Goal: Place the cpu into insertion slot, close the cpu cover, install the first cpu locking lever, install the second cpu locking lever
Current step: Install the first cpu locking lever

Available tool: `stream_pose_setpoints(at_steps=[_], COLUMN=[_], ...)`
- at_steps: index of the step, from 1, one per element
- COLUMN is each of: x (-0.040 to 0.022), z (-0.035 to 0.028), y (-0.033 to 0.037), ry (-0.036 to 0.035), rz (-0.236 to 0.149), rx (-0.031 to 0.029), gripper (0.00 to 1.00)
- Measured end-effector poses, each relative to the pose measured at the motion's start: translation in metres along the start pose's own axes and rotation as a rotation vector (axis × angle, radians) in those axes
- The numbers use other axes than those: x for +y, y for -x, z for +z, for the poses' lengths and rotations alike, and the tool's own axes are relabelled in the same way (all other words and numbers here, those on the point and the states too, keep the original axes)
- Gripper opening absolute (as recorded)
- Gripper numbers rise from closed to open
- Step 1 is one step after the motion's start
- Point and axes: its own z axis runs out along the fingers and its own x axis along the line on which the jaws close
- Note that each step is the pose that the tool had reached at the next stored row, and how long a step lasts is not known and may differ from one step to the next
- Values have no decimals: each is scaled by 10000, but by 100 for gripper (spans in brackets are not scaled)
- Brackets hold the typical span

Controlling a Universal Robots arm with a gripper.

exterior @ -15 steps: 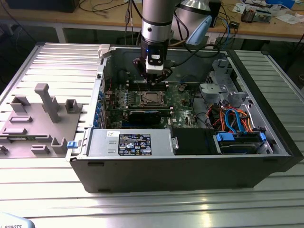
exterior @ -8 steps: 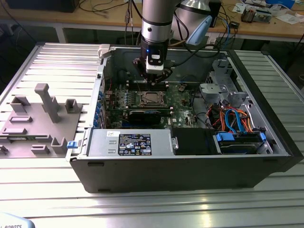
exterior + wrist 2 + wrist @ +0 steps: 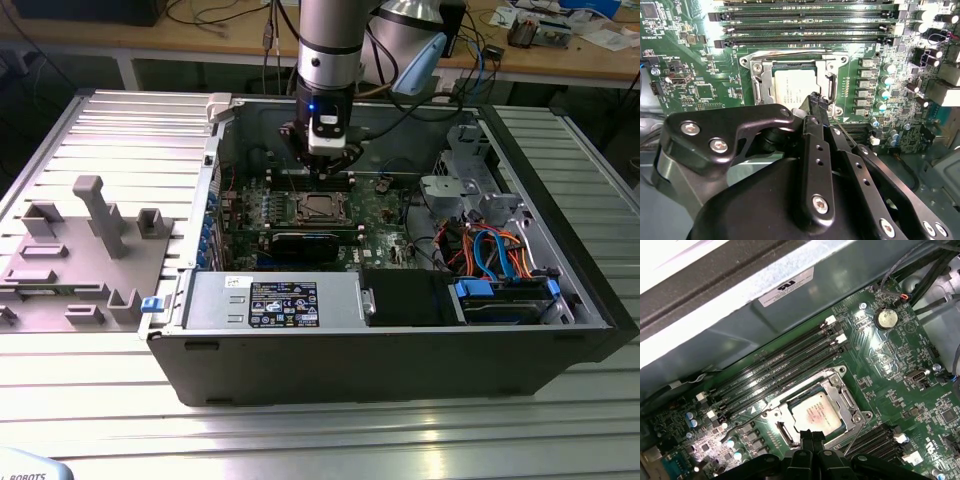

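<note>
The cpu (image 3: 790, 85) (image 3: 815, 412), silver-topped, lies in the insertion slot (image 3: 752, 62) on the green board inside the open computer case (image 3: 400, 340). The cpu cover (image 3: 765, 80) (image 3: 842, 392) lies flat around it, and the chip shows through its window. A thin wire lever (image 3: 852, 440) sticks out at one corner of the socket, and another (image 3: 747, 421) runs out from the opposite side. My gripper (image 3: 816, 100) (image 3: 812, 436) (image 3: 322, 165) is shut with nothing between its fingers. Its tips hover at the socket's edge, over the rim of the cover.
Long black memory slots (image 3: 805, 25) (image 3: 775, 365) run beside the socket, with the case wall behind them. A coin cell (image 3: 886, 317) sits on the board. A power supply (image 3: 275, 300) and coloured cables (image 3: 490, 250) fill the case front. A grey fixture (image 3: 90, 250) stands on the exterior view's left.
</note>
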Motion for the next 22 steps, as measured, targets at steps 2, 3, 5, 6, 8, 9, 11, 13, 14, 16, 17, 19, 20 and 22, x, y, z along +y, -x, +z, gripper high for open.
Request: stream_pose_setpoints(at_steps=[2, 3, 5, 6, 8, 9, 11, 13, 14, 16, 17, 19, 20, 22], x=[0, 0, 0, 0, 0, 0, 0, 0, 0, 0, 0, 0, 0, 0], z=[0, 0, 0, 0, 0, 0, 0, 0, 0, 0, 0, 0, 0, 0], y=[0, 0, 0, 0, 0, 0, 0, 0, 0, 0, 0, 0, 0, 0], ry=[0, 0, 0, 0, 0, 0, -1, 0, -1, 0, 0, -1, -1, -1], rz=[-56, -61, -70, -81, -101, -112, -122, -133, -146, -163, -169, -185, -197, -211], rx=[-1, -2, -2, -2, -3, -3, -3, -3, -4, -4, -5, -5, -5, -6], gripper=[11, 11, 11, 11, 11, 11, 11, 11, 11, 11, 11, 11, 11, 11])
